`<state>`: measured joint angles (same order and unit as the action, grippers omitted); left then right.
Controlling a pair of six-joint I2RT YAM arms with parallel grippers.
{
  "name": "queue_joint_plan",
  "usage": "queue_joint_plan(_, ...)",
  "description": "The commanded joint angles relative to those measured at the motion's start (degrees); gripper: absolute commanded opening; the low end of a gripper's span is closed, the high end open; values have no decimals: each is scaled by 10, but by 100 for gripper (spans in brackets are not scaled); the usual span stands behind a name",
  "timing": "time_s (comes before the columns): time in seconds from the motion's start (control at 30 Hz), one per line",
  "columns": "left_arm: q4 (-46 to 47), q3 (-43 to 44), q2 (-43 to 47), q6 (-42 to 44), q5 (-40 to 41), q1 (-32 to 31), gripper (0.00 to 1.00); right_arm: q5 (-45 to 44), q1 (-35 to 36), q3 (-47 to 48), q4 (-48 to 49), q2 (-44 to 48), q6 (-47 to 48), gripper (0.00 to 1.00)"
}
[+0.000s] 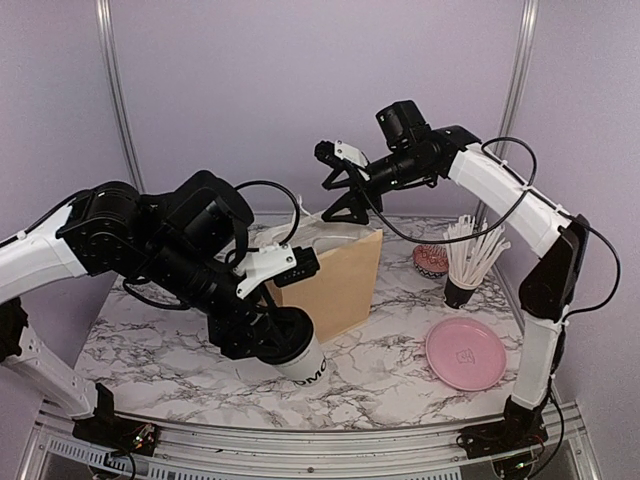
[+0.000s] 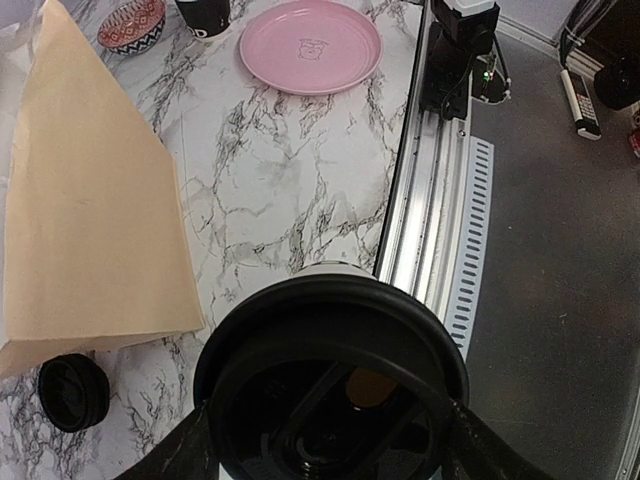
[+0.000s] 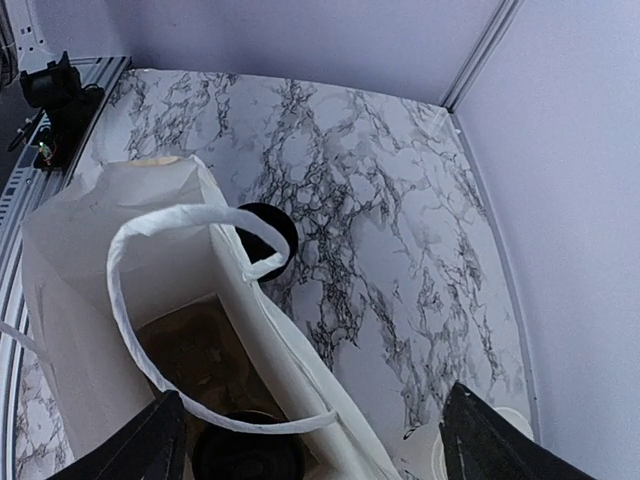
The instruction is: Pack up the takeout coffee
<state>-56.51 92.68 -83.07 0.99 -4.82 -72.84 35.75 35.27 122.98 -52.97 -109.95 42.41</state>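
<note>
The left fingers (image 2: 176, 454) were clenched on the takeout coffee (image 1: 303, 362), a white paper cup with a black plastic lid, gripping it at the lid end. The cup was tilted and held high over the marble-patterned table (image 1: 400, 370), just in front of the brown paper bag (image 1: 335, 285) and outside it. The right fingers (image 3: 150, 448) were spread wide, grasping nothing, hovering above the bag's open mouth and its white handle (image 3: 160, 300).

Assessment: pick-up done. The cup was yet to be carried to the mouth, righted and lowered in.

Lettering on the cup's side read partly as "OMO"; the rest was hidden. The round pink plate (image 1: 466, 353) bore a faint mark, illegible.
</note>
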Motion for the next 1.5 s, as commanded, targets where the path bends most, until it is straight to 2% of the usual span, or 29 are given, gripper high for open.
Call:
queue_joint_plan(0.0,-38,-15,49,-56,24,-1,58,48,13,32,-61,-7,62,86)
queue_joint_plan(0.2,-43,-29,107,-75,71,-1,58,26,17,11,-42,0,65,86)
queue_joint_plan(0.33,-46,-34,109,-76,80,-1,58,-4,11,20,-31,11,60,86)
queue_joint_plan(0.47,-51,-29,105,-78,81,-1,58,-26,11,5,-52,18,102,86)
queue_joint_plan(0.67,-73,5,116,-83,113,-1,58,-63,39,24,-77,-34,118,86)
queue_joint_plan(0.87,-100,34,123,-90,149,-1,57,-67,45,67,-51,-79,89,80)
queue_joint_plan(1.1,-111,47,120,-93,154,-1,57,-58,45,91,-71,-91,97,55)
queue_joint_plan(1.27,-126,76,113,-79,166,-1,57,-64,45,90,-111,-81,111,18)
queue_joint_plan(1.37,-138,104,105,-68,188,-1,57,-65,45,79,-122,-66,106,15)
queue_joint_plan(1.47,-141,142,93,-54,227,-1,56,-66,46,63,-126,-47,97,7)
